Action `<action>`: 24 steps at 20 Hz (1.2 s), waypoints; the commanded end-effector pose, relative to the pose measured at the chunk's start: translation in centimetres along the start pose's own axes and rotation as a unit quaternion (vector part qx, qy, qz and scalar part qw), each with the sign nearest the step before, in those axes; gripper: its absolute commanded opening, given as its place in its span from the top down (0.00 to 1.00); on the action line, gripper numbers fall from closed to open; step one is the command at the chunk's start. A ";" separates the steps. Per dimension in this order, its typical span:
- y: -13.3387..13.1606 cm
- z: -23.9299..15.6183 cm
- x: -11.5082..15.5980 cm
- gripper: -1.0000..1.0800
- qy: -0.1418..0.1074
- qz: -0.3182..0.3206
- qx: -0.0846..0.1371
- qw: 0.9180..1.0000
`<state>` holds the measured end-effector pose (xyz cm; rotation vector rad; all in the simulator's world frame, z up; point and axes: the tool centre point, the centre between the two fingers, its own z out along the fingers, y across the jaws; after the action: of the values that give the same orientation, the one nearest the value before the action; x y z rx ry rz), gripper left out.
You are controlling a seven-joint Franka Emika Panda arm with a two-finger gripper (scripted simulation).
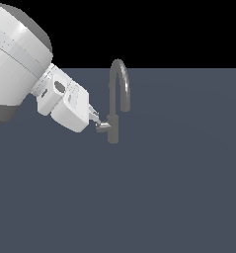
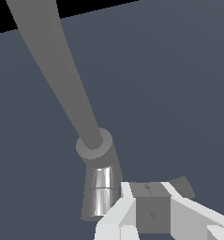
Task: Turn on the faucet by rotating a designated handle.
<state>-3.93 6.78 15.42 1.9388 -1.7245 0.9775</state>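
Note:
The grey faucet (image 1: 113, 129) stands upright in the exterior view, its arched spout (image 1: 120, 79) curving over and down. The short handle (image 1: 104, 126) sticks out of the body toward the exterior view's left. My white gripper (image 1: 98, 122) reaches in from that side and is shut beside the handle. In the wrist view the faucet body (image 2: 100, 190) and the long spout (image 2: 62, 79) rise beside my gripper (image 2: 147, 193). Its white fingers (image 2: 117, 212) are closed together, with the grey handle (image 2: 152, 208) outside them, to their left.
The faucet stands on a flat dark blue-grey surface (image 1: 178, 188) that runs back to a black background. The arm's large white link (image 1: 13, 59) fills the upper part of the exterior view's left.

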 end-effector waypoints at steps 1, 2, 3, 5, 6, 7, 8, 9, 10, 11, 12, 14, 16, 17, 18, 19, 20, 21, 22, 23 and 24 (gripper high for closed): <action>0.6 0.6 -0.3 1.00 0.001 -0.004 -0.003 1.000; 0.9 0.9 -0.5 1.00 0.001 -0.003 -0.003 1.000; 1.3 1.2 -0.7 1.00 0.002 -0.002 -0.004 1.000; 1.9 1.8 -1.2 1.00 0.003 0.000 -0.006 1.000; 2.2 2.1 -1.4 1.00 0.003 0.001 -0.007 1.000; 2.5 2.4 -1.6 1.00 0.004 0.002 -0.008 1.000; 2.9 2.7 -1.8 1.00 0.004 0.003 -0.009 1.000; 3.2 3.0 -2.0 1.00 0.004 0.003 -0.010 1.000; 3.5 3.3 -2.2 1.00 0.005 0.004 -0.011 1.000; 3.8 3.6 -2.4 1.00 0.005 0.005 -0.011 1.000; 4.1 3.9 -2.6 1.00 0.006 0.006 -0.012 1.000; 2.9 2.7 -2.9 1.00 -0.002 -0.033 0.000 0.999; 2.9 3.2 -3.2 1.00 -0.001 -0.029 -0.001 1.000; 3.0 3.4 -3.4 1.00 -0.001 -0.027 -0.002 1.000; 3.0 3.6 -3.6 1.00 0.000 -0.025 -0.002 1.000; 3.1 3.9 -3.8 1.00 0.000 -0.023 -0.003 1.000; 3.1 4.1 -3.9 1.00 0.001 -0.021 -0.004 1.000; 3.2 4.4 -4.1 1.00 0.001 -0.019 -0.004 1.000; 3.2 4.7 -4.3 1.00 0.001 -0.017 -0.005 1.000; 3.3 4.9 -4.5 1.00 0.002 -0.015 -0.006 1.000; 3.3 5.2 -4.7 1.00 0.002 -0.013 -0.006 1.000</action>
<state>-5.43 6.87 9.04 1.9719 -1.6877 0.9645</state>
